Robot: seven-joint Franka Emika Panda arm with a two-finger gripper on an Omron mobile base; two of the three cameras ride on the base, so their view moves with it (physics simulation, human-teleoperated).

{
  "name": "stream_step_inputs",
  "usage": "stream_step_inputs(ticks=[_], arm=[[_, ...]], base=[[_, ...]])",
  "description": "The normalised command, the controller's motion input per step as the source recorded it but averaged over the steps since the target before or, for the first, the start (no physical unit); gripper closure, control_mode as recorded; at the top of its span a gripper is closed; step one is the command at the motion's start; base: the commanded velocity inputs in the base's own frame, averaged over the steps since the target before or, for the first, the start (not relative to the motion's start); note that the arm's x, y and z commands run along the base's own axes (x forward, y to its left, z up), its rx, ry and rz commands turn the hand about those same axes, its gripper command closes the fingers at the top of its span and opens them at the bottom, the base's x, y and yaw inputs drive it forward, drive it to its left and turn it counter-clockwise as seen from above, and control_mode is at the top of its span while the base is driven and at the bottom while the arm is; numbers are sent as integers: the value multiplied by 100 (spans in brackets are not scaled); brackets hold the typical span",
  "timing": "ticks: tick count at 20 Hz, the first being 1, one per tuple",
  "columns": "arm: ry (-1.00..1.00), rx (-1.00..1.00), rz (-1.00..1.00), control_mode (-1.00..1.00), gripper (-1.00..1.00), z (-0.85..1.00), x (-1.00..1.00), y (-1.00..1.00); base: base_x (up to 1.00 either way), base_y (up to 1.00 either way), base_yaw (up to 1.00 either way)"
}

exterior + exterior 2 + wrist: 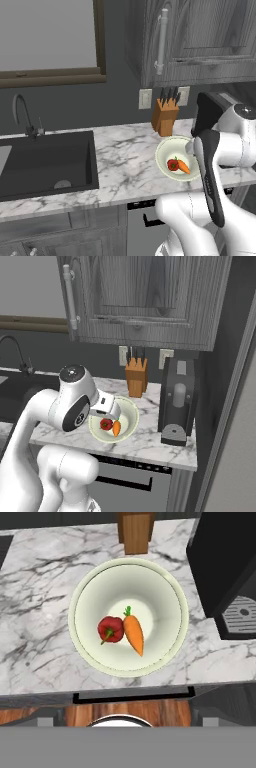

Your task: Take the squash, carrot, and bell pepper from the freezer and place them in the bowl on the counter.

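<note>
The pale cream-green bowl [165, 587] sits on the white marble counter [40, 587], directly under my hand. The red bell pepper [111, 629] and the orange carrot [134, 634] lie side by side in its middle, the carrot's green tip pointing at the knife block. The same pair shows in the bowl [167, 150] from the left base view and in the bowl [127, 411] from the right. My gripper [106, 407] hovers above the bowl, open, with nothing between its fingers. The squash is out of view. The grey freezer [240, 451] fills the right edge.
A wooden knife block [165, 117] stands behind the bowl against the wall. A black coffee machine [177, 401] is close on the bowl's right. The black sink [45, 160] with its faucet [22, 115] lies to the left. Grey wood-grain cabinets [145, 296] hang overhead.
</note>
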Motion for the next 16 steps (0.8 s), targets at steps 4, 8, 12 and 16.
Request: stream_step_inputs(ticks=[4,8,12,16], arm=[[0,0,0,-100,-100,33,-6,18],[0,-1,0,-100,-100,13,-8,31],[0,0,0,-100,-100,8,-9,14],[0,0,0,-100,-100,4,-11,7]], base=[[0,0,0],[0,0,0],[0,0,0],[0,0,0]])
